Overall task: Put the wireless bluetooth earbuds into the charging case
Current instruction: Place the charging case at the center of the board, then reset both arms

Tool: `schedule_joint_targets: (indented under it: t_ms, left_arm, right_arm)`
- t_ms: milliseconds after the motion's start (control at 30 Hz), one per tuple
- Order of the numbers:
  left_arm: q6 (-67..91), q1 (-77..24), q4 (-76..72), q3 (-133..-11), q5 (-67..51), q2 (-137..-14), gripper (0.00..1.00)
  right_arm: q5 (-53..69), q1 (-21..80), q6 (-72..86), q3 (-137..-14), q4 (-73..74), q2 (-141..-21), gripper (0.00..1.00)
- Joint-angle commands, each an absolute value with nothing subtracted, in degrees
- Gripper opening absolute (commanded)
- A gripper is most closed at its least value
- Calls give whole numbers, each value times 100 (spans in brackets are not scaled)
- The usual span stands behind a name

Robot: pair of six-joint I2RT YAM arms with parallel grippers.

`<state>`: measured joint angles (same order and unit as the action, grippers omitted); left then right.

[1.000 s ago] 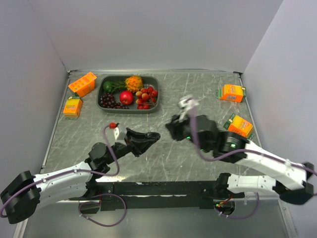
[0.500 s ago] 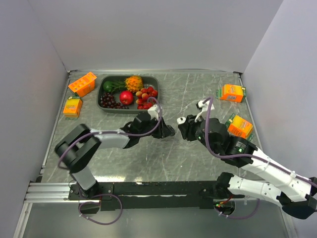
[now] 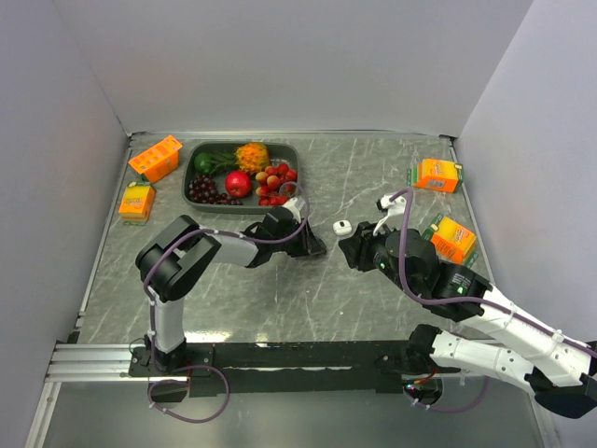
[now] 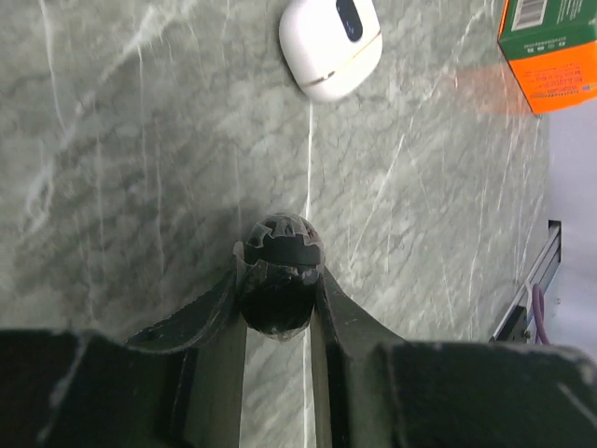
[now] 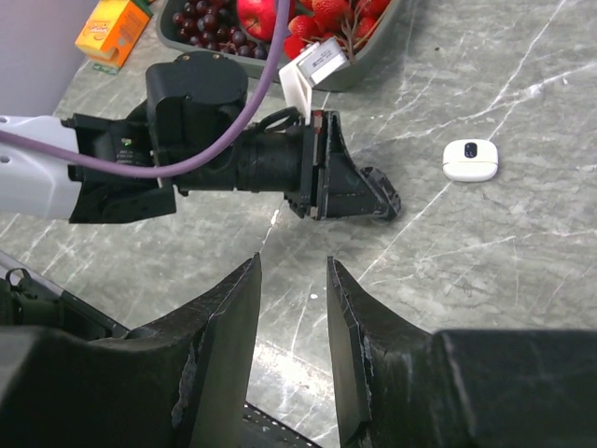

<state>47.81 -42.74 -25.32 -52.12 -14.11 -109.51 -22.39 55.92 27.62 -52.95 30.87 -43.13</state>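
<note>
Top external: charging case on grey marbled table, pale walls.

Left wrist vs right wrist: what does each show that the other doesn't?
Left wrist only: the black piece clamped in the left end effector, seen close up, and a barcoded box past the case.
Right wrist only: the right end effector, open with nothing between its fingers; the left arm from outside; the fruit tray; an orange box at top left.
Both: the white case, closed, lying on the marble table.
</note>
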Motion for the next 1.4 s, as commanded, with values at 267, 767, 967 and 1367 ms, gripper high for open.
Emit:
schedule_joint_targets:
  t_ms: [267, 767, 967, 1367]
  left_arm:
    - [4667, -4166, -1978, -5089, -1204, -10803, 52]
    - [4483, -4078, -1029, -3851, -484, -8151, 66]
    - [4780, -4096, 797, -3489, 1688, -5891, 98]
    - [4774, -4078, 2243, -3860, 2356, -5038, 96]
  right_arm:
    - [-2285, 5555, 2777, -5379, 3023, -4307, 42]
    - [-2355, 5555, 2804, -5256, 3059, -4166, 43]
    - [-2417, 5546, 2716, -5045, 2980, -4201, 44]
    - [-2495, 5555, 2575, -4763, 2548, -4412, 73]
